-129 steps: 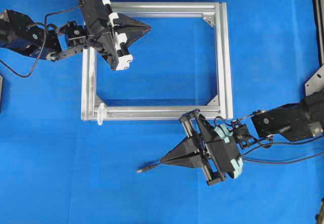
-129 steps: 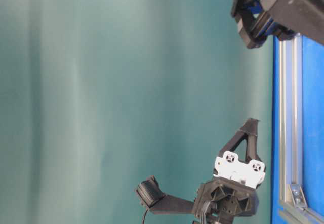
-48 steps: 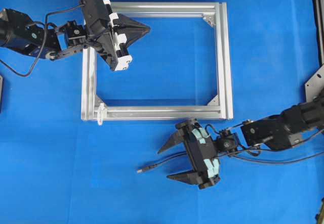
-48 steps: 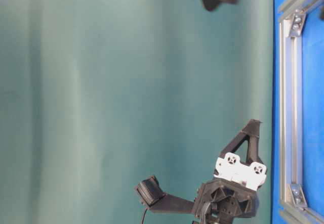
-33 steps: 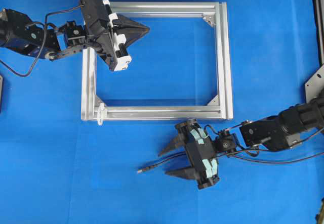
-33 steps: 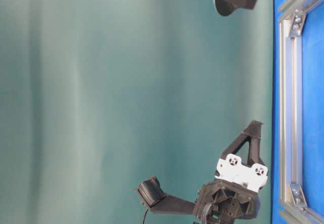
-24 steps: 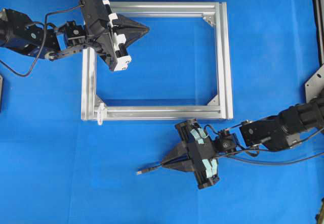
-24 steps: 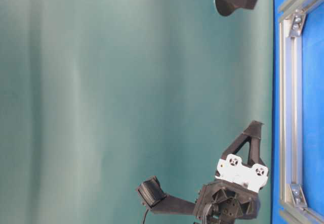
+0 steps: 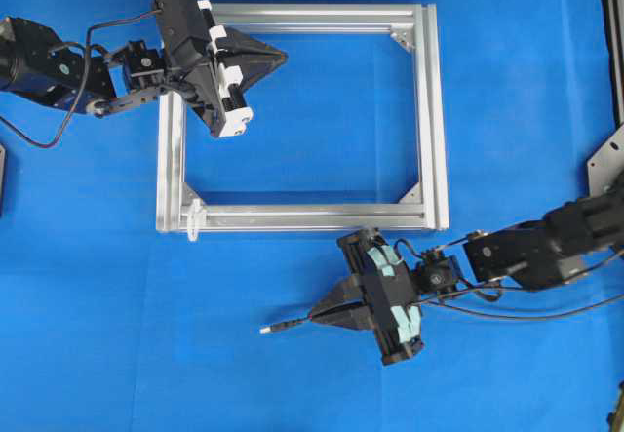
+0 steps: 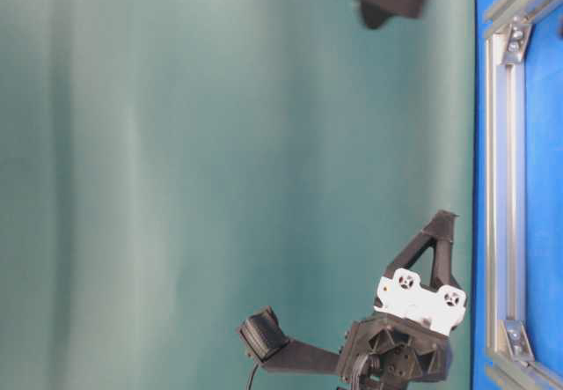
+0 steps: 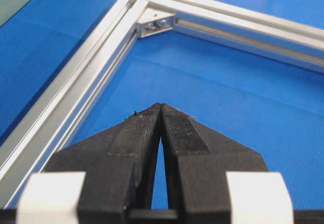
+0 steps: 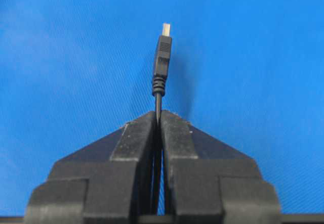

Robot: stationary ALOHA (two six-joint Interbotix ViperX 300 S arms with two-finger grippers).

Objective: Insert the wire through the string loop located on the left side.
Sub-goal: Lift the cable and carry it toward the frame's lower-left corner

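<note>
The wire (image 9: 292, 324) is a thin black cable with a slim plug tip (image 12: 162, 57) pointing left over the blue mat. My right gripper (image 9: 314, 317) is shut on the wire just behind the plug, below the frame's near bar; in the right wrist view the cable runs between the closed fingers (image 12: 135, 138) of the right gripper (image 12: 158, 114). The string loop (image 9: 193, 217) stands whitish at the frame's lower left corner, well left of and above the plug. My left gripper (image 9: 283, 57) is shut on nothing, hovering by the frame's upper left corner, and the left gripper (image 11: 161, 106) also appears closed over bare mat.
The silver rectangular frame (image 9: 429, 110) lies on the blue mat, with corner brackets (image 11: 154, 23) inside its corners. The right arm's own thicker cables (image 9: 546, 310) trail to the right. A metal stand (image 9: 609, 159) sits at the right edge. The left arm (image 10: 405, 320) shows in the table-level view.
My right gripper turned, came down around the wire and shut on it. The plug has shifted slightly. The left arm has stayed put.
</note>
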